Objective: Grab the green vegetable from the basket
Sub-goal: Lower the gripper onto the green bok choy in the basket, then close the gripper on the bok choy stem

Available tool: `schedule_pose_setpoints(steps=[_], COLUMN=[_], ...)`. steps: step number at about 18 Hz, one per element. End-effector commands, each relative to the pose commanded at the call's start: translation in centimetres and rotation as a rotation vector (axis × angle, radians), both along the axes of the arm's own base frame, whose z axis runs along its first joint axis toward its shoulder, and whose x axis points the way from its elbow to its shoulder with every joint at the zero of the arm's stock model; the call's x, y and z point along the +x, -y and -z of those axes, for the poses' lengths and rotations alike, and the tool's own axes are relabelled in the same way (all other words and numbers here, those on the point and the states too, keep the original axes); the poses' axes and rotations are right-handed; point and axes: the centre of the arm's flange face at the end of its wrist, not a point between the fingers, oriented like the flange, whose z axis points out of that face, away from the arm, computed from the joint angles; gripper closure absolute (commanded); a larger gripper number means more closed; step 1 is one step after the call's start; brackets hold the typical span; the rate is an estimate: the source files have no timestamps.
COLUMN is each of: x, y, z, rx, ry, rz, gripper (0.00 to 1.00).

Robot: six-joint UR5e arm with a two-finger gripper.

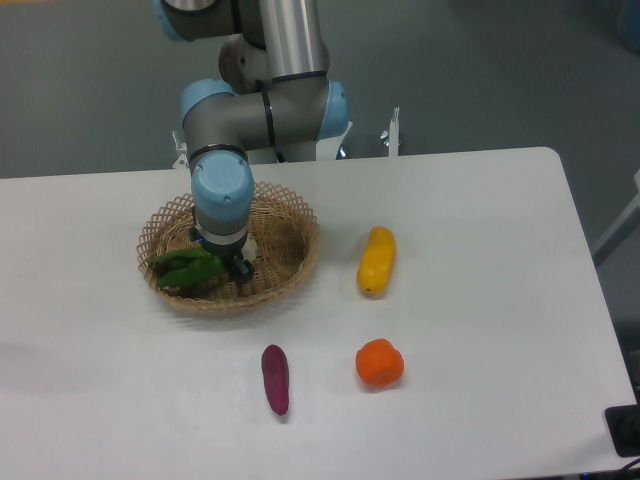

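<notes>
Down inside the basket [290, 240], the gripper [232, 262] sits at the pale end of the green vegetable [183, 268]; whether its jaws are apart or clamped cannot be told. Leaves lie toward the basket's left rim.

- A yellow oblong vegetable [376, 260] lies on the white table [480, 300], right of centre, its long axis running nearly front to back with a slight tilt.
- An orange round vegetable [379, 363] sits on the table nearer the camera, almost straight in front of the yellow one and apart from it.
- A purple eggplant-like piece [275, 378] lies to the left of the orange one, well apart from it, pointing front to back.
- Grey floor [500, 70] shows beyond the table's far edge.
</notes>
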Motion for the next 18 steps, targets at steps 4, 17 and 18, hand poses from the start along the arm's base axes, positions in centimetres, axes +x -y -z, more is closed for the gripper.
schedule_pose_setpoints(steps=[4, 17, 18], x=[-0.1, -8.7, -9.8], y=[0.0, 0.9, 1.2], z=[-1.4, -10.4, -11.3], rx=[0.019, 0.097, 0.113], ry=[-0.015, -0.071, -0.081], rz=[-0.007, -0.143, -0.163], gripper=[0.93, 0.93, 0.93])
